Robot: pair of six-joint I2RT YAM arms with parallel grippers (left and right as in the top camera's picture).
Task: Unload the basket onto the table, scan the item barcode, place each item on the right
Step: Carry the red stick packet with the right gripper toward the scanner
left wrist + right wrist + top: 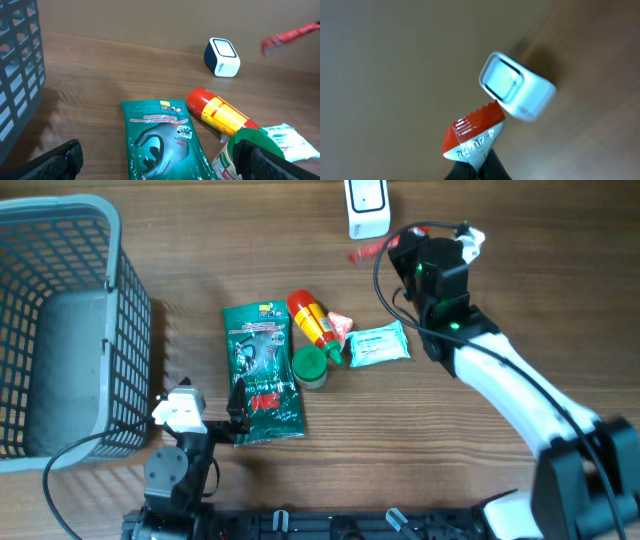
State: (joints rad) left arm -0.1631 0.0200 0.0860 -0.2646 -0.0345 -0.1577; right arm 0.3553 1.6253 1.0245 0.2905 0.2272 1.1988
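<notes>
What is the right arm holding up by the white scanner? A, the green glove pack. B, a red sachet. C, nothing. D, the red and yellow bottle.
B: the jaws are shut on the red sachet beside the scanner; glove pack and bottle lie apart.

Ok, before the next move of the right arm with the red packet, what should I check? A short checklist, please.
1. Grip: right gripper is shut on the red packet: ok.
2. Scanner window is uncovered: ok.
3. Packet is close to the scanner and not touching it: ok.
4. Barcode faces the window: cannot tell, no barcode is visible.
5. Left gripper is open, above the table by the green packet, away from the scanner: ok.
</notes>
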